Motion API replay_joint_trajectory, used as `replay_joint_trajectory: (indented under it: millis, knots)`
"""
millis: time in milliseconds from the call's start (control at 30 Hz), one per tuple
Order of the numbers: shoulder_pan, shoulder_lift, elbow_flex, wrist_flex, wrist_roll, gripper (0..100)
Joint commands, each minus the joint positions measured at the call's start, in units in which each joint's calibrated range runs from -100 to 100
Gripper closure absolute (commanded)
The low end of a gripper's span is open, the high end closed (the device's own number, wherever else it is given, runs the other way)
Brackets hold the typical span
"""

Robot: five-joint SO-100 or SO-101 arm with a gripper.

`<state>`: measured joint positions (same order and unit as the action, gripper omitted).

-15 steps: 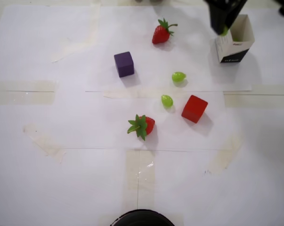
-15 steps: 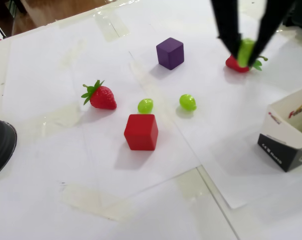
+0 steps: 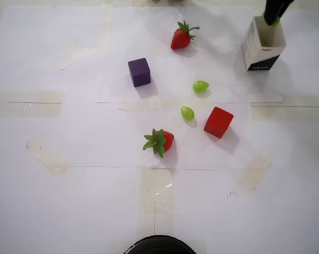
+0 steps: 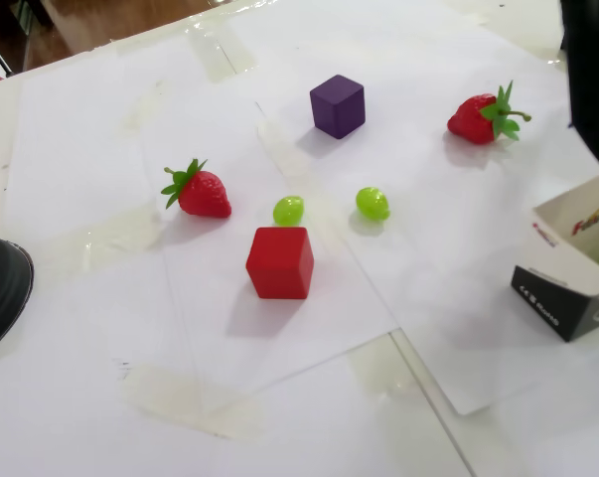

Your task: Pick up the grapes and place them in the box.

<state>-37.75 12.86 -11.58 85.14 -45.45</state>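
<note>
Carried one small green grape [image 3: 276, 21] away from the far strawberry [image 4: 483, 117] and over to the box [image 3: 264, 50] in the last half second. Held it pinched at the tip of the gripper [image 3: 275, 18], right above the far rim of the open box in the overhead view. Could see only a bit of green and the dark arm at the right edge of the fixed view.

Found the box nearest in the fixed view, standing on the table [image 4: 180, 397]. Then saw the red cube [image 4: 279, 262], and just behind it two loose grapes [image 4: 288, 210] [image 4: 373, 203], not yet picked up. Spotted another strawberry [image 4: 202, 192] off to the left, and the purple cube [image 4: 338, 105] farther back.

Looked a little risky. Hung over the edge of the mouth, not the middle, so might drop the grape on the rim and lose it outside. Might also bump the light box and tip it over if lowered too far.
</note>
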Motion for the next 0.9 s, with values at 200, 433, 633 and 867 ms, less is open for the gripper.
replay_joint_trajectory:
  millis: [200,433,633,867]
  knots:
    - [-1.4,-1.1,0.8,-1.8,-0.4,87]
    - [-1.8,-0.8,-0.1,-2.6,-0.4,80]
    - [0.5,-1.4,-3.1,-1.7,1.4,79]
    - [15.0,-1.2,-0.1,-3.1,8.3,78]
